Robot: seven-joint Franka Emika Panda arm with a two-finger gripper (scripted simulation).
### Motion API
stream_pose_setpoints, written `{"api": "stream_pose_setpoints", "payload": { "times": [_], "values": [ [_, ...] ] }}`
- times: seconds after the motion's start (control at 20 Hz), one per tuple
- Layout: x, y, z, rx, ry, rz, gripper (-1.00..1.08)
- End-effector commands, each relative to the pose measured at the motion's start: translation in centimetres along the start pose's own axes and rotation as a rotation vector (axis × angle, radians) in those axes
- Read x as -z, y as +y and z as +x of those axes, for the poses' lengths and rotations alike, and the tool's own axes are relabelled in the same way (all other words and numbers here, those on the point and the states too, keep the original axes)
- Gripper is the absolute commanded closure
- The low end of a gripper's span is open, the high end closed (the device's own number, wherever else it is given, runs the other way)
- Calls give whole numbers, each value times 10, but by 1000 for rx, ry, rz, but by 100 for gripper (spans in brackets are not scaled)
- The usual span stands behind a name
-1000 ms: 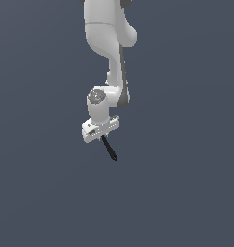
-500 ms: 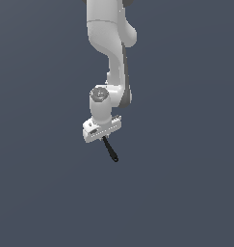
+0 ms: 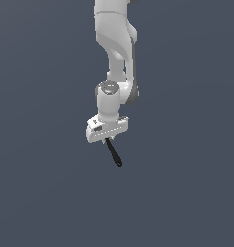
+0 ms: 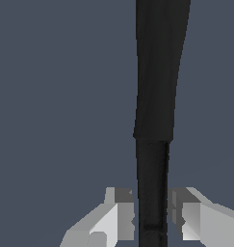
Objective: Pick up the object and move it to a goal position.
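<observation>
The object is an all-black spatula-like utensil (image 3: 113, 153). In the exterior view it shows as a slim dark rod hanging below the white gripper (image 3: 108, 140), slanting down toward the exterior view's right. In the wrist view the black utensil (image 4: 157, 111) runs between the two grey fingers (image 4: 119, 217) and widens away from them. The gripper (image 4: 152, 217) is shut on its thin handle. The utensil hangs in the air, touching nothing else. The fingertips just show below the hand in the exterior view.
The white arm (image 3: 116, 53) reaches down from the top of the exterior view. Only a plain dark grey-blue background surrounds it, with no other objects or edges in view.
The arm and the held utensil have shifted very slightly toward the exterior view's right. The grip is unchanged.
</observation>
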State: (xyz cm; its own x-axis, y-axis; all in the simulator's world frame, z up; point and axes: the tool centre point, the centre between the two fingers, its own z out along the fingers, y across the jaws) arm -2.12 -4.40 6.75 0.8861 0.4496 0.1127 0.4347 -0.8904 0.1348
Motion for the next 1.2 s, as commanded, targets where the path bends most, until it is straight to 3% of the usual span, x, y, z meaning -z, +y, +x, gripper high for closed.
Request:
{"api": "stream_pose_setpoints", "payload": {
  "times": [0.0, 1.15],
  "values": [
    [13, 0, 16, -22, 29, -35, 108],
    [123, -2, 128, -199, 240, -321, 108]
  ]
}}
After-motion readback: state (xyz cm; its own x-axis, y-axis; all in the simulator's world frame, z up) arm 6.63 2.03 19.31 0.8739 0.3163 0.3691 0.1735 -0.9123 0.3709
